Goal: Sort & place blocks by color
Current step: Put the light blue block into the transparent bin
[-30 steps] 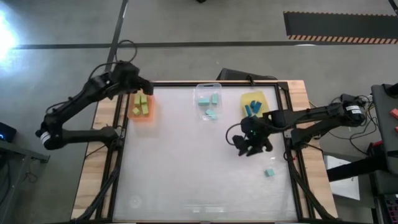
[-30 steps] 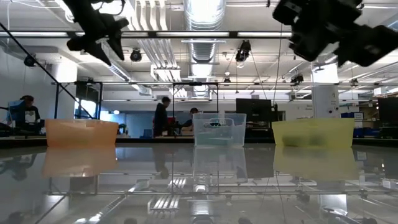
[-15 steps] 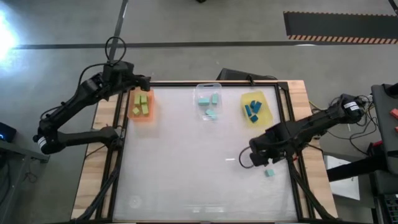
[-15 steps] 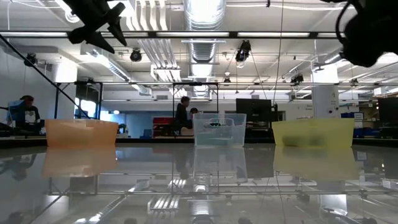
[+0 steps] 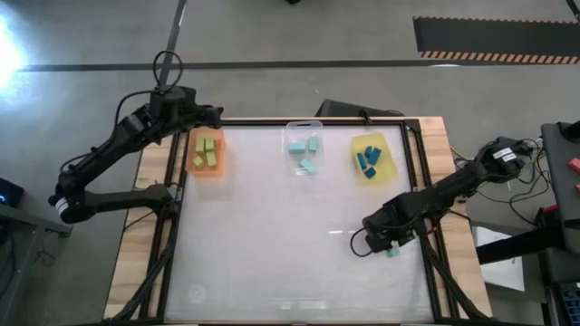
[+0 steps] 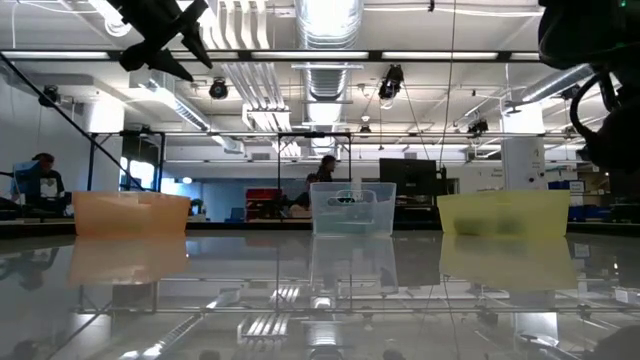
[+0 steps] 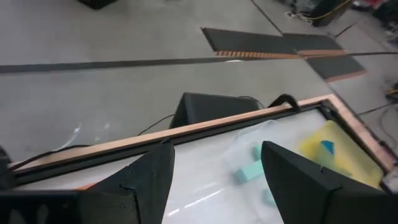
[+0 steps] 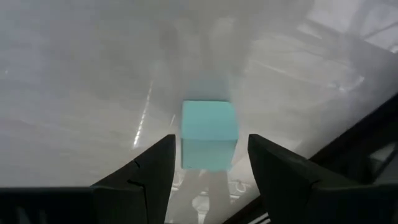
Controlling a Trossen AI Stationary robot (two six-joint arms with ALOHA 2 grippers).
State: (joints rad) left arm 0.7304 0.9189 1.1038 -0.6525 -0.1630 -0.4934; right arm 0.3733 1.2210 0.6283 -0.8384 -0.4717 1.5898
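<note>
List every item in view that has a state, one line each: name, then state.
Right tool: open, straddling the loose teal block, not closed on it.
Loose teal block: flat on the table, unsorted.
Left tool: open, empty, raised by the orange tray.
Orange tray: holds yellow-green blocks.
Clear tray: holds teal blocks.
Yellow tray: holds blue blocks.

— How many trays do we count?

— Three: one orange tray (image 5: 207,168), one clear tray (image 5: 304,127) and one yellow tray (image 5: 385,168).

— And the blocks?

— We make out about four yellow-green blocks (image 5: 206,152) in the orange one, about three teal blocks (image 5: 304,147) in the clear one, and a few blue blocks (image 5: 367,158), too bunched to count. One loose teal block (image 8: 208,133) lies on the table.

— Arms?

— Two.
</note>
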